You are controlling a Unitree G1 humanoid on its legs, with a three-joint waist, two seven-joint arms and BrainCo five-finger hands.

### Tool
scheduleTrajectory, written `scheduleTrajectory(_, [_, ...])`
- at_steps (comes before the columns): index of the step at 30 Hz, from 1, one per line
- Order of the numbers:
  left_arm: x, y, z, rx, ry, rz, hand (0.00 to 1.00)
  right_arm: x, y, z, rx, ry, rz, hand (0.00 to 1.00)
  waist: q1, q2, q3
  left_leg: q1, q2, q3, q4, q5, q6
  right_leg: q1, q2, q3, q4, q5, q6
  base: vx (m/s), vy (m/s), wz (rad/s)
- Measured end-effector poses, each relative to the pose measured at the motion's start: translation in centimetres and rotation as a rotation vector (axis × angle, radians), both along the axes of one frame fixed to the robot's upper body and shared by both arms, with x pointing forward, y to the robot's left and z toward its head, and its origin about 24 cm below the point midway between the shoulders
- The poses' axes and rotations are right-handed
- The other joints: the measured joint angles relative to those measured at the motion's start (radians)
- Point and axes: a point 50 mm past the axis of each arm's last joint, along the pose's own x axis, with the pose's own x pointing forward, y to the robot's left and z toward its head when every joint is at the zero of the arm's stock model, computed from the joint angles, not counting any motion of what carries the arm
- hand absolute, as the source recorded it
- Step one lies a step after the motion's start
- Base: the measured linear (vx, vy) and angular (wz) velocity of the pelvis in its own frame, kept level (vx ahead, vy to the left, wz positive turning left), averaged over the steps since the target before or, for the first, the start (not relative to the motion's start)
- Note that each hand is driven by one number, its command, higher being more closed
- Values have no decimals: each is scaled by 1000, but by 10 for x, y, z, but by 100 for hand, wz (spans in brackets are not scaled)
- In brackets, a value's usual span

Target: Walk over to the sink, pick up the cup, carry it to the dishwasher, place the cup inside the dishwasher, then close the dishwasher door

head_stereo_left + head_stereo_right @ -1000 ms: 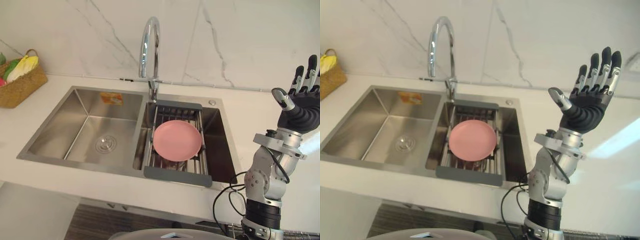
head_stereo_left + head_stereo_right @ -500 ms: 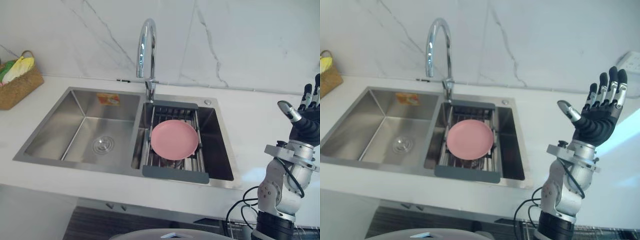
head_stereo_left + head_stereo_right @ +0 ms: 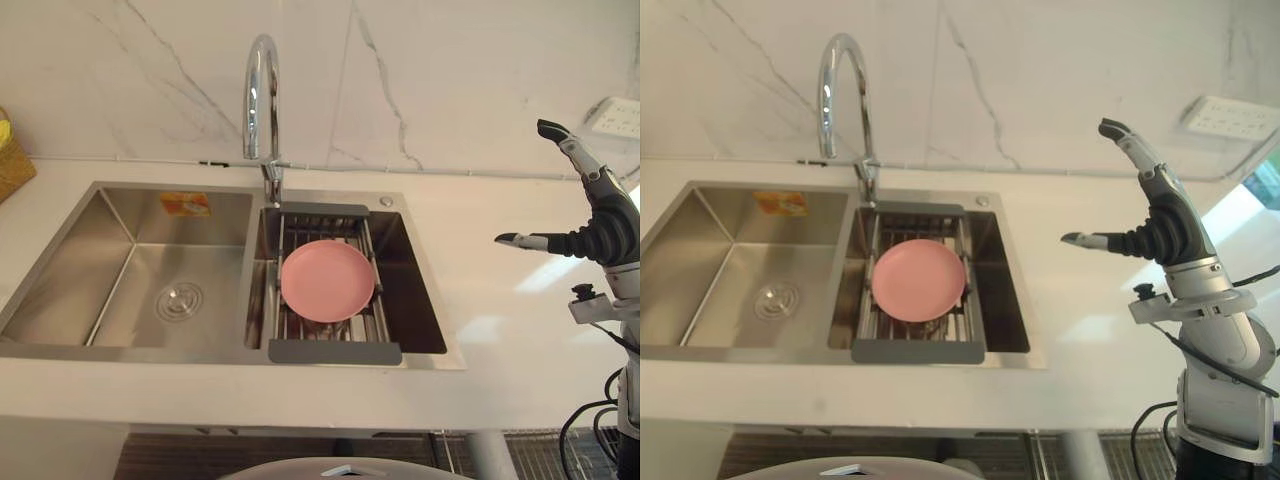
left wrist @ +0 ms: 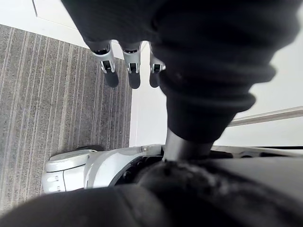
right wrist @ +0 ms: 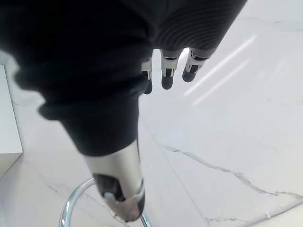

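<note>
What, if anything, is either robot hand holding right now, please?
Nothing: the right hand is open above the counter, and the left hand hangs open and empty.

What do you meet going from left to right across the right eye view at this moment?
drain in the left basin → faucet → pink plate lying on the rack → right hand, held up with its fingers straight.
</note>
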Motion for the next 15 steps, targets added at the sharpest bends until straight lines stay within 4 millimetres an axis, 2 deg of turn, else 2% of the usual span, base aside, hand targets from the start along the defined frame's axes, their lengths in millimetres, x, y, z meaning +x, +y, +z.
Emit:
scheduleTrajectory(11, [-4,0,-2,-39,31,46,0,3,3,-4,17,45,32,0,-1,0,0,4,-1,-5,-11,11,1,2,0,-5,0,1,-1,-28,-8,0])
scheduleTrajectory(15, [-8,-1,-5,-83,65,100,0,12,17,-14,-4,119,105,0,-4,0,0,9,-1,-12,-20,14,-2,6,-1,-15,0,1,-1,-26,-10,4])
